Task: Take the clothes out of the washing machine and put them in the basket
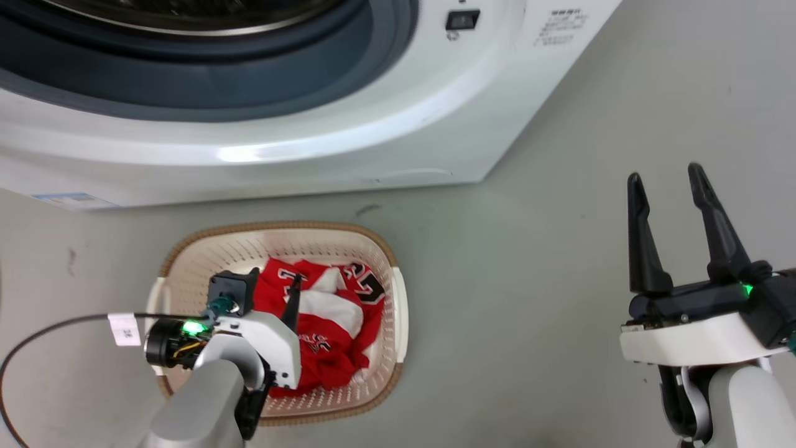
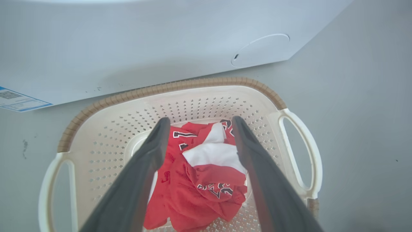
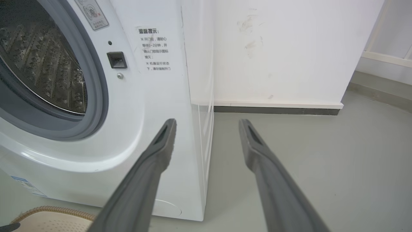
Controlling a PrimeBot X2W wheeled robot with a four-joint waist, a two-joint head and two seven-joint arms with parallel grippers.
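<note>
The left gripper (image 2: 200, 120) hangs over the basket (image 2: 106, 129), fingers spread apart, holding nothing. The red jerseys (image 2: 199, 190) lie in a heap in the basket, just below its fingertips. The right gripper (image 1: 664, 173) is wide and empty too, over the grey floor (image 1: 528, 280), with the washing machine (image 1: 373, 143) off to its left.

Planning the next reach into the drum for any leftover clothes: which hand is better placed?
Right. The right hand is open, empty and aimed just beside the open drum. The left hand hangs over the clothes in the basket.
</note>
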